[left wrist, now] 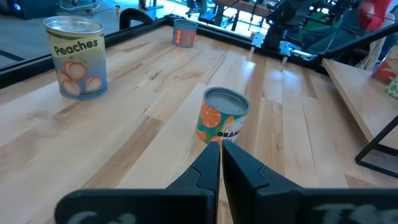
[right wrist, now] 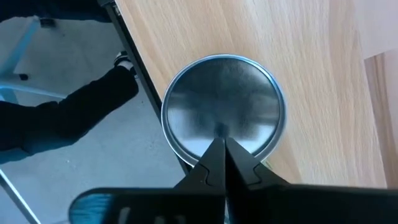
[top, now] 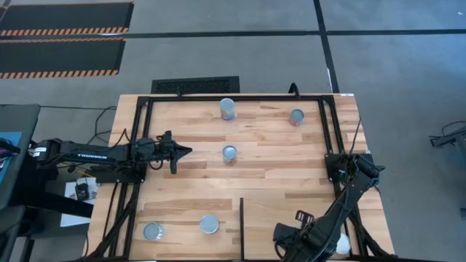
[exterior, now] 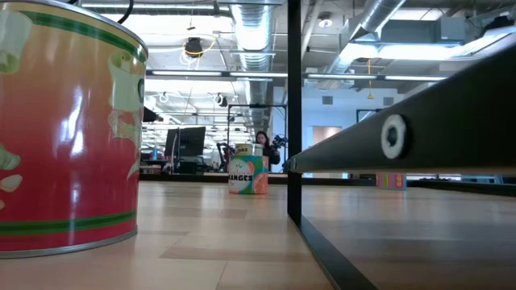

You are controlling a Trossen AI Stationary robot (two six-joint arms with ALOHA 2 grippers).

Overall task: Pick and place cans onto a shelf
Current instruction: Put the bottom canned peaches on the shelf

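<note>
My right hand (right wrist: 222, 148) hangs directly above a silver-topped can (right wrist: 222, 112) at the near right corner of the counter (top: 277, 156), on the shelf (top: 291, 200) side of the thin black divider bar (top: 241, 218). Its fingers are pressed together and pinch nothing — they point straight down at the lid. The can stands upright, so its long axis runs in line with the fingers, and it sits close to the counter's edge; I judge the fingers must spread before any grasp.

My left hand (left wrist: 221, 163), also pressed together and empty, waits at the left side, pointing at the orange can (left wrist: 222, 116) just ahead of it.

Legible writing — "Peaches" on the blue can (left wrist: 74, 57); a partial "ORA" on the orange can.
</note>
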